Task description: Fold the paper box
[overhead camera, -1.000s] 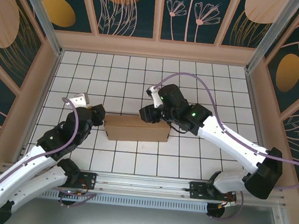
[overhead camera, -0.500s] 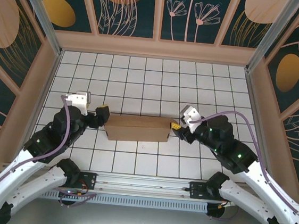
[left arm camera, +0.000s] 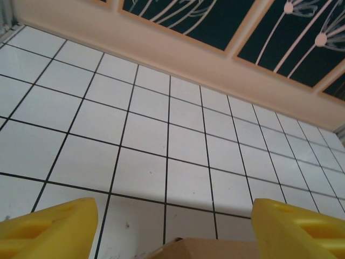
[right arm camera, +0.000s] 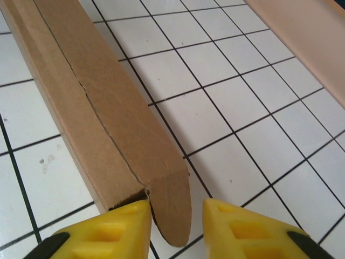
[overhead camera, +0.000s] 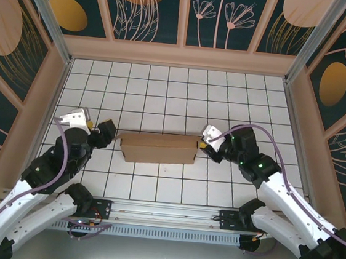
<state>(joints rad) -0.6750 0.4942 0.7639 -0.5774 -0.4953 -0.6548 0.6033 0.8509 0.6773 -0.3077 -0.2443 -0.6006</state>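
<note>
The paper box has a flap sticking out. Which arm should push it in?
Probably the right. The right gripper has its open fingers on either side of the loose flap on the paper box. The left gripper is open at the other end.

The paper box (right arm camera: 102, 108) is matt brown cardboard, fibrous at its cut edges. My right end effector (right arm camera: 176, 221) has fingers (right arm camera: 242, 229) of smooth, satin yellow plastic. The table (right arm camera: 226, 108) is smooth, faintly glossy.

Left gripper (left arm camera: 172, 224), fingers (left arm camera: 51, 226) spread wide above white tiles (left arm camera: 145, 140); box (left arm camera: 207, 249) edge between; patterned wall (left arm camera: 215, 21) behind.
</note>
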